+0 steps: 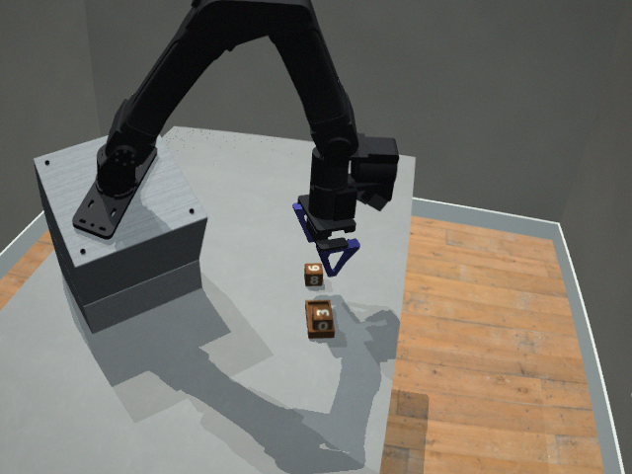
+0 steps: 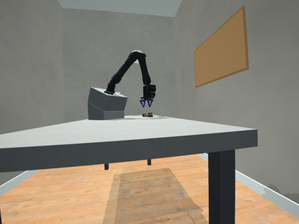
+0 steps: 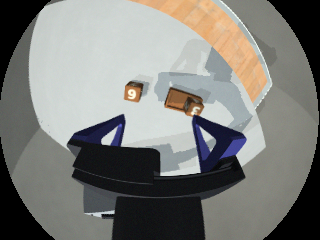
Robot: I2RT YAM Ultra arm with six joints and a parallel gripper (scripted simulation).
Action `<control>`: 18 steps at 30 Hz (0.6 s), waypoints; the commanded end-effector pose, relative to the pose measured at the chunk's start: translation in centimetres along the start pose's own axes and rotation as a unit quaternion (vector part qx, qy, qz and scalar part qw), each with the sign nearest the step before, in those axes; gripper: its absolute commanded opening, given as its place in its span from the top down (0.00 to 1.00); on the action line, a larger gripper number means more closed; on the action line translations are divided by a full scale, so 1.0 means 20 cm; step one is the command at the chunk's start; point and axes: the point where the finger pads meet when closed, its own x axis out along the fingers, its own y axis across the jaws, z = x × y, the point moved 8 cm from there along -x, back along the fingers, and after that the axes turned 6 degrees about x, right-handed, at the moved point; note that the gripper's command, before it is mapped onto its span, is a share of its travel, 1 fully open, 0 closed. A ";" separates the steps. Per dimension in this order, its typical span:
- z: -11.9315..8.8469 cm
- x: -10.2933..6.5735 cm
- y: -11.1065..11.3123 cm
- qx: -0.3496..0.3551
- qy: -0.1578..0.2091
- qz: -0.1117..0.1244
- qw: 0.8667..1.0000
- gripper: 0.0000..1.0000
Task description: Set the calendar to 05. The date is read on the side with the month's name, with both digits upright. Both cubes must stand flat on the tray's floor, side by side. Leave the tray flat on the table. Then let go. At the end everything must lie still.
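Note:
A small brown wooden tray lies flat on the grey table. One brown cube [image 1: 323, 318] stands in its near half, with a 3 on top and a 0 on its front. A second brown cube [image 1: 313, 274] stands on the table just behind the tray, with a 6 on top and an 8 on its front. My gripper [image 1: 326, 250] with blue fingers hangs open and empty above this loose cube. In the wrist view the loose cube [image 3: 134, 91] and the tray [image 3: 184, 102] lie beyond the open fingers. Both are tiny in the exterior view [image 2: 147, 115], under the gripper [image 2: 146, 102].
The arm's grey base block [image 1: 122, 224] stands at the table's left. The table's right edge [image 1: 405, 285] runs close to the tray, with wooden floor [image 1: 485, 331] below it.

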 end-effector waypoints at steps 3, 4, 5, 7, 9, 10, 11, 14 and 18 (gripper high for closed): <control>0.02 -0.01 0.05 -0.122 -0.008 -0.003 0.992 0.00; 0.02 -0.01 0.06 -0.148 -0.008 -0.003 0.989 0.00; 0.02 -0.01 0.06 -0.166 -0.008 -0.003 0.986 0.00; 0.02 -0.01 0.08 -0.200 -0.008 -0.003 0.980 0.00; 0.02 -0.01 0.09 -0.235 -0.008 -0.004 0.972 0.00; 0.02 0.00 0.10 -0.253 -0.008 -0.004 0.967 0.00; 0.02 0.00 0.10 -0.258 -0.008 -0.004 0.966 0.00; 0.02 0.00 0.13 -0.321 -0.007 -0.005 0.947 0.00; 0.02 0.00 0.15 -0.373 -0.007 -0.005 0.928 0.00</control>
